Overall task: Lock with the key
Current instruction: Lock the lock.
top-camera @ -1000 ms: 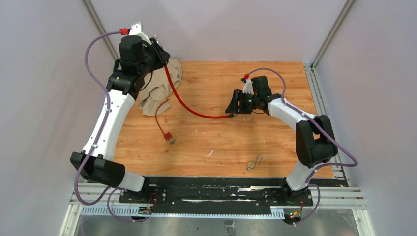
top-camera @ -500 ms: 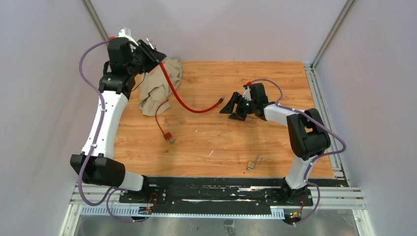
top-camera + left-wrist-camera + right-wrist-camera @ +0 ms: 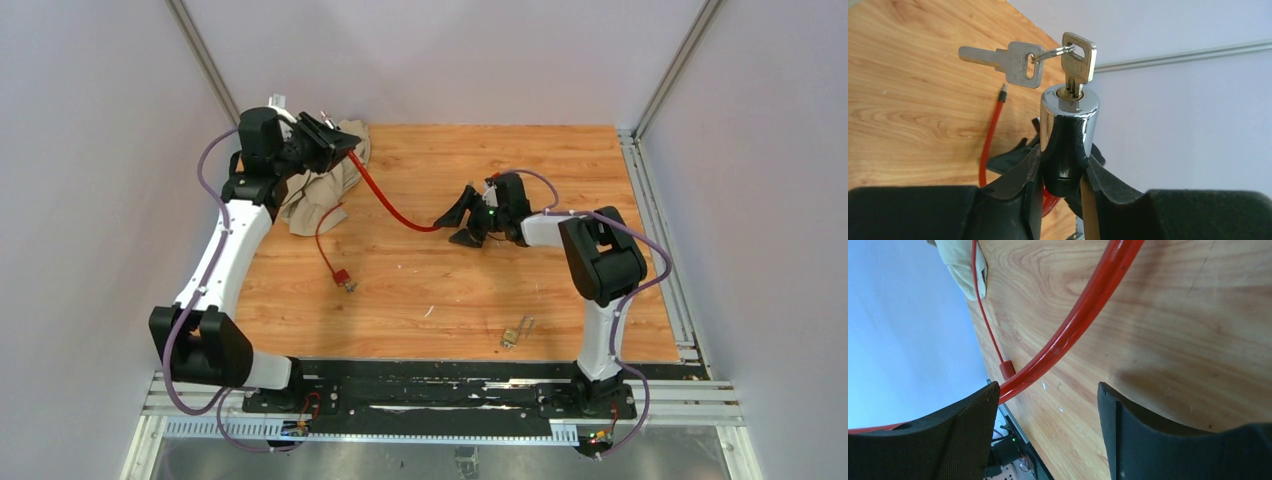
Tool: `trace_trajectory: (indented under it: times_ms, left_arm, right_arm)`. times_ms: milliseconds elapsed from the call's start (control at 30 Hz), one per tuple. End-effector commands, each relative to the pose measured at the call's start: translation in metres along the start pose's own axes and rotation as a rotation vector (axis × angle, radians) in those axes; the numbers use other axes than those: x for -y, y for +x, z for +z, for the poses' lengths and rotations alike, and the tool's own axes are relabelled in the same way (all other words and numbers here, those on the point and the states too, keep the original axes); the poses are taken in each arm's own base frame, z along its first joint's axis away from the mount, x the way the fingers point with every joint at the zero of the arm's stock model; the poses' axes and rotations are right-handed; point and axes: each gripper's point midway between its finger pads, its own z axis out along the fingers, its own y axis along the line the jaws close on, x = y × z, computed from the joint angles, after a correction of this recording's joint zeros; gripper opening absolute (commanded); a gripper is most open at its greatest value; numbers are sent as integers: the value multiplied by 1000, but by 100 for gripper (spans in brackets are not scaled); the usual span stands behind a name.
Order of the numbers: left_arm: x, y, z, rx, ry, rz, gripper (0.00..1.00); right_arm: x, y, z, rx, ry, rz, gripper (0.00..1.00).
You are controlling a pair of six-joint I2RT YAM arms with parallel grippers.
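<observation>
Cloth [image 3: 320, 190] at the desk's [image 3: 560, 170] far left, thin loop [image 3: 342, 276] just before it, thick cable [image 3: 385, 206] running from the lock cylinder [image 3: 1068, 135] in the left gripper [image 3: 338, 148] toward the right gripper [image 3: 456, 224] mid-desk, key [image 3: 1079, 60] in the cylinder's end, padlock [image 3: 513, 335] front right.

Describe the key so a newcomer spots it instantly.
At the far-left corner of the table, the left gripper clamps a chrome lock cylinder. The key is plugged into its keyhole. The spare key on the same ring hangs free, in no lock.
</observation>
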Motion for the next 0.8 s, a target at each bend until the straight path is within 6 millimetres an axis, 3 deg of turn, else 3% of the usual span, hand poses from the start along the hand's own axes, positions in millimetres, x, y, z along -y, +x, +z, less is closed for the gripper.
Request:
trace_trajectory:
  times_ms: [0, 367, 767]
  left_arm:
    - [49, -1, -22, -2, 193, -12, 0]
    - [56, 18, -33, -73, 260, -80, 0]
    - [50, 22, -35, -75, 237, -40, 0]
  right_arm:
    - [0, -9, 12, 7, -23, 38, 71]
    - [7, -31, 32, -9, -35, 74, 68]
    - [45, -76, 15, 78, 94, 47, 58]
